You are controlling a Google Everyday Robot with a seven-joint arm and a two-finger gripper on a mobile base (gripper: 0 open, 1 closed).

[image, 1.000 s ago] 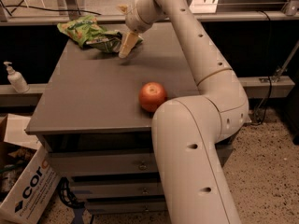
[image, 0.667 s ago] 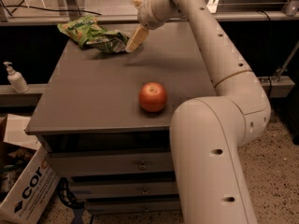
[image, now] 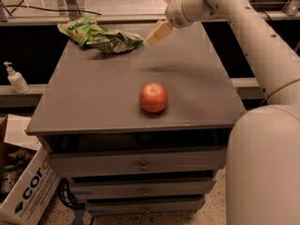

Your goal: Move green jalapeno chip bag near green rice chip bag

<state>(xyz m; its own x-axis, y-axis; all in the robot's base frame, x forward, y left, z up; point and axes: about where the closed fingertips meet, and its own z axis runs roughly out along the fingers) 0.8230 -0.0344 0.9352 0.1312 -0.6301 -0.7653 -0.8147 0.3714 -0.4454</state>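
Just left of jaws, jalapeno bag [image: 115,41], long axis left-right.

lime, orange-printed green rice chip bag [image: 78,27], dull olive green jalapeno chip bag [image: 115,42], cream pincer [image: 158,33] just beside it, red-orange apple [image: 153,97], grey table [image: 93,97]

"cor" on the cardboard box [image: 29,191] — end effector [image: 158,33] beside the green jalapeno chip bag [image: 115,41].

We see a grey drawered table [image: 103,95] on speckled floor [image: 216,210], the hand [image: 159,32] above its far edge.
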